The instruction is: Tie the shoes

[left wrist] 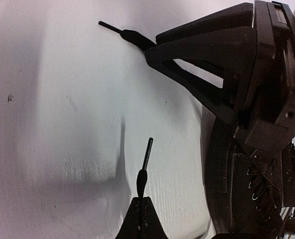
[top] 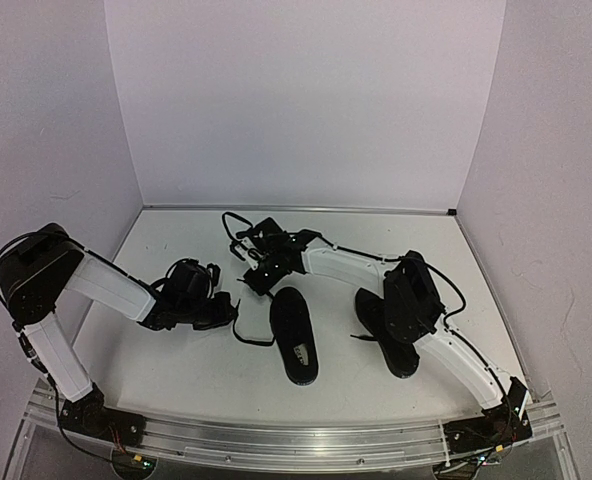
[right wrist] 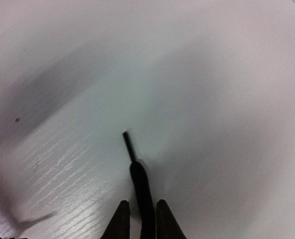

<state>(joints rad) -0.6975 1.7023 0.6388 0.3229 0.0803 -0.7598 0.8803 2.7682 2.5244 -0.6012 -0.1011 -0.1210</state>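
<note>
Two black shoes lie on the white table: one (top: 294, 340) with a white insole label, the other (top: 381, 322) partly under my right arm. Left of the labelled shoe, my left gripper (top: 224, 312) (left wrist: 142, 200) is shut on a black lace end (left wrist: 143, 174), whose stiff tip pokes out beyond the fingertips. My right gripper (top: 249, 279) (right wrist: 142, 211) is behind that shoe's toe. Its jaws stand narrowly apart around the other lace end (right wrist: 139, 179), with a sliver of light beside the lace. The left wrist view shows the shoe's sole and eyelets (left wrist: 227, 174).
White walls enclose the table on three sides. My right gripper's body (left wrist: 237, 74) fills the upper right of the left wrist view, close to the left gripper. A metal rail (top: 296, 435) runs along the near edge.
</note>
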